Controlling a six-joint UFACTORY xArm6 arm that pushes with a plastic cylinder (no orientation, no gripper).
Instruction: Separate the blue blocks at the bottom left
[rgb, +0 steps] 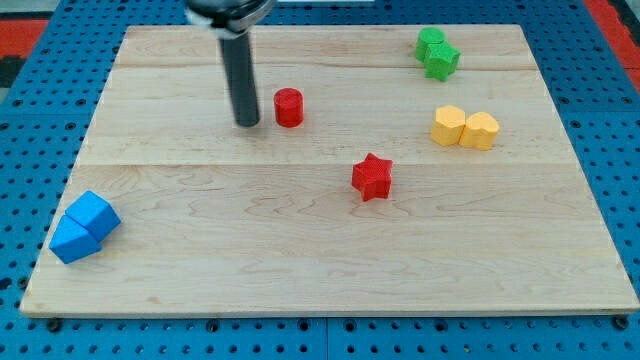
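Look at the wooden board (330, 250). Your two blue blocks sit together at about 8 o'clock, near the board's edge. The blue cube (95, 213) touches the other blue block (73, 240) (its shape is hard to tell), which lies just below it, toward 7 o'clock.

My tip (247, 124) is far from them, up at about 11 o'clock. It holds nothing; it is only a plain rod standing on the board. The red cylinder (289, 107) is just beside it, at its 3 o'clock, not touching.

A red star (372, 177) sits near the middle. Two yellow blocks (465, 128) touch at 2 o'clock, and two green blocks (437, 53) touch at 1 o'clock.
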